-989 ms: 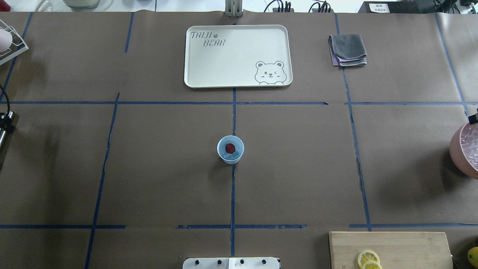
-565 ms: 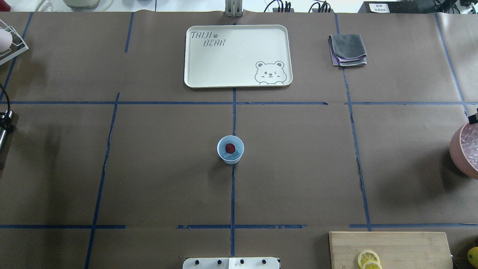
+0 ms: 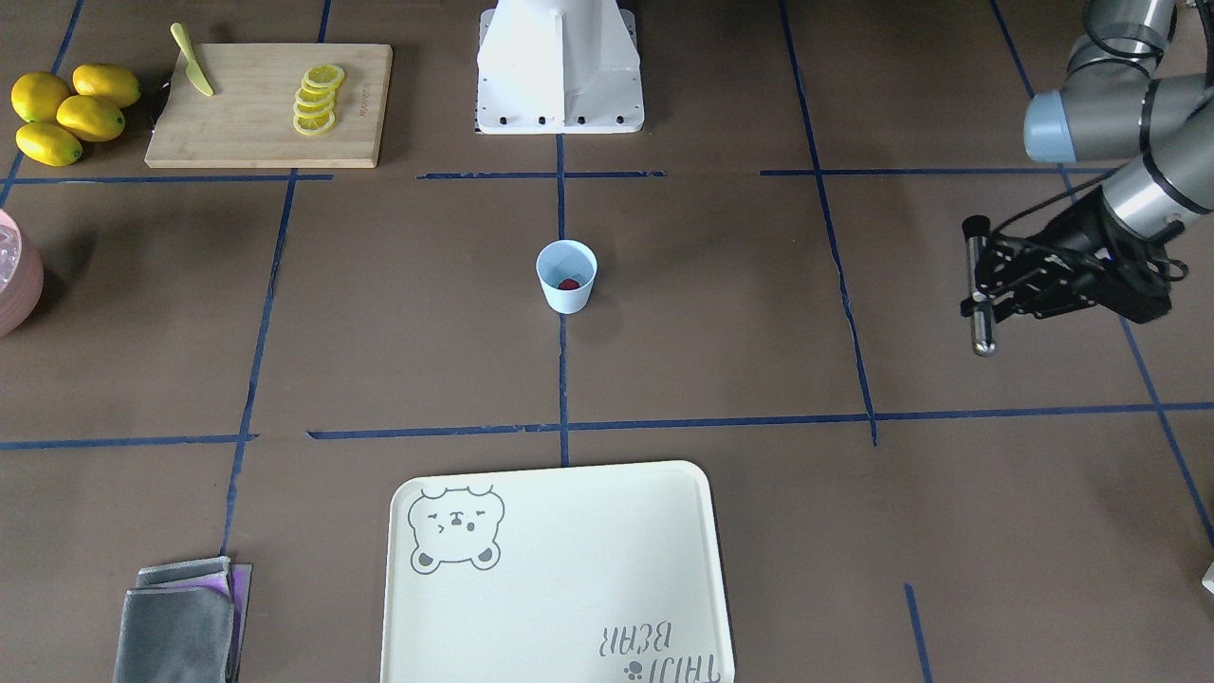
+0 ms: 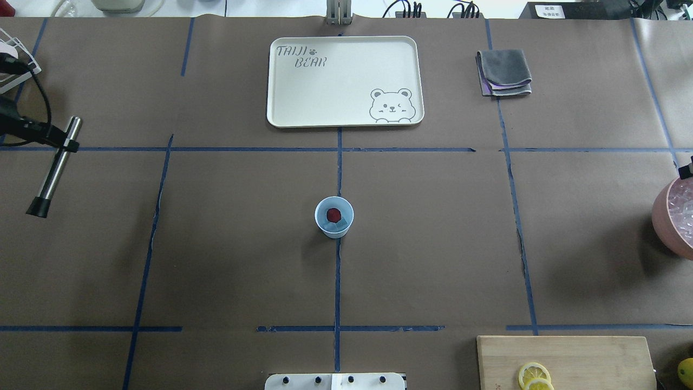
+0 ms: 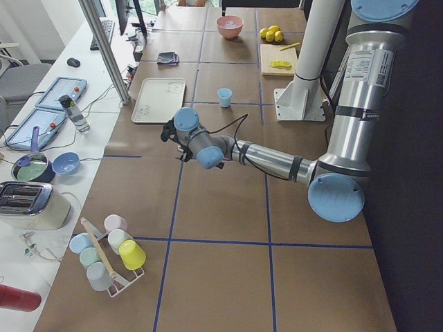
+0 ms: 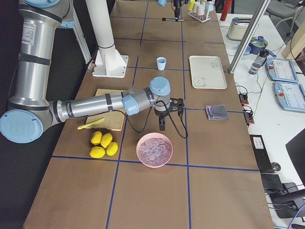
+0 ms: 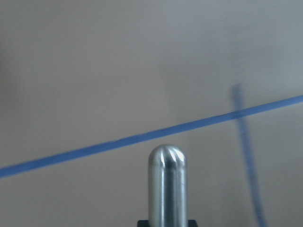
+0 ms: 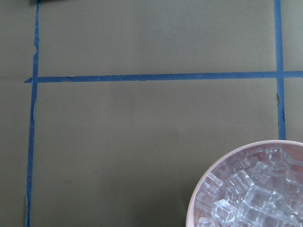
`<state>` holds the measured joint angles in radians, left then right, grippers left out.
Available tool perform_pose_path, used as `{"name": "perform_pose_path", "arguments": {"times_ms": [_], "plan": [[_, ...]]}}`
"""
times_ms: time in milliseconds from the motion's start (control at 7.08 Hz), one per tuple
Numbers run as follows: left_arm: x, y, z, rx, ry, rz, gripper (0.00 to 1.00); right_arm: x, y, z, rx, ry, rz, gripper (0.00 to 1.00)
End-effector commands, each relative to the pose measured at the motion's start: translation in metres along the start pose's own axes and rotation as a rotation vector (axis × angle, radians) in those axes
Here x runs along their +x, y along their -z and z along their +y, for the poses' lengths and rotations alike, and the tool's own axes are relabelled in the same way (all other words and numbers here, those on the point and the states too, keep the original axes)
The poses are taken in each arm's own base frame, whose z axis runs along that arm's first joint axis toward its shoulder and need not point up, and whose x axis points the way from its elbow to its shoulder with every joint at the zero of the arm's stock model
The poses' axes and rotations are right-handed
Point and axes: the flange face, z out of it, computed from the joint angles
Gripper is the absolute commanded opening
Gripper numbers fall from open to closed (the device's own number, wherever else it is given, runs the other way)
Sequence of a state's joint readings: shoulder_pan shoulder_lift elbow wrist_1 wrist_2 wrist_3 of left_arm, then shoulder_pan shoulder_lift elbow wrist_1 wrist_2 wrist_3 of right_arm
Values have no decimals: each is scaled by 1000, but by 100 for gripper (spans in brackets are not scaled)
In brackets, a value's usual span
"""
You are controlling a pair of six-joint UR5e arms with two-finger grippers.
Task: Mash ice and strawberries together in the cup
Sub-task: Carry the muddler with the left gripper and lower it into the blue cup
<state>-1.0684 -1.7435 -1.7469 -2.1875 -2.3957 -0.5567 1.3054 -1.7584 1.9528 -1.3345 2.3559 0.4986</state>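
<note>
Nearest the robot's base, lemon slices [image 4: 535, 375] lie on a wooden cutting board [image 4: 584, 355] at the table's [image 4: 216, 244] right. At mid-table the pale-blue cup [image 4: 334, 216] stands upright on a blue tape line. A dark-red strawberry [image 4: 334, 214] sits inside it on ice [image 4: 337, 226] that is faint against the plastic. Far to the left, the left gripper [image 4: 67, 143] is clamped on a steel muddler [image 4: 54, 169] with a black end, held tilted over the table and well apart from the cup. At the right edge, the right gripper [image 6: 162, 125] hangs just beside a pink bowl [image 4: 661, 214] of ice cubes; it is wide open. Farthest back lie a cream bear-print tray [image 4: 346, 81] and a folded grey cloth [image 4: 503, 72].
</note>
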Motion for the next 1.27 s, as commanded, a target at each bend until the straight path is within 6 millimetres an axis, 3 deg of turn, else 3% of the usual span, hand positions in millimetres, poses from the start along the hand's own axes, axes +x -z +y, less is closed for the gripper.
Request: {"name": "perform_pose_path", "arguments": {"times_ms": [0,141,283,424,706,848,989,1130], "plan": [[168,-6,-46,103,-261,145,0,0,0,-1,1,0,1,100],[237,-14,-69,157,-359,202,0,0,-1,-1,0,-1,1,100],[271,-16,-74,281,-422,196,0,1,-1,-1,-1,0,2,99],[302,-29,-62,457,-471,212,0,2,-2,-1,-2,-1,2,100],[366,-80,-20,721,-422,193,1,3,-2,-1,-2,-3,3,100],[394,-101,-21,810,-395,213,0,2,-1,-1,-1,-1,1,100],[402,-112,-31,864,-408,242,0,2,-1,-1,-2,-2,1,100],[394,-119,-27,910,-425,269,2,3,-2,-1,-2,-3,3,100]]}}
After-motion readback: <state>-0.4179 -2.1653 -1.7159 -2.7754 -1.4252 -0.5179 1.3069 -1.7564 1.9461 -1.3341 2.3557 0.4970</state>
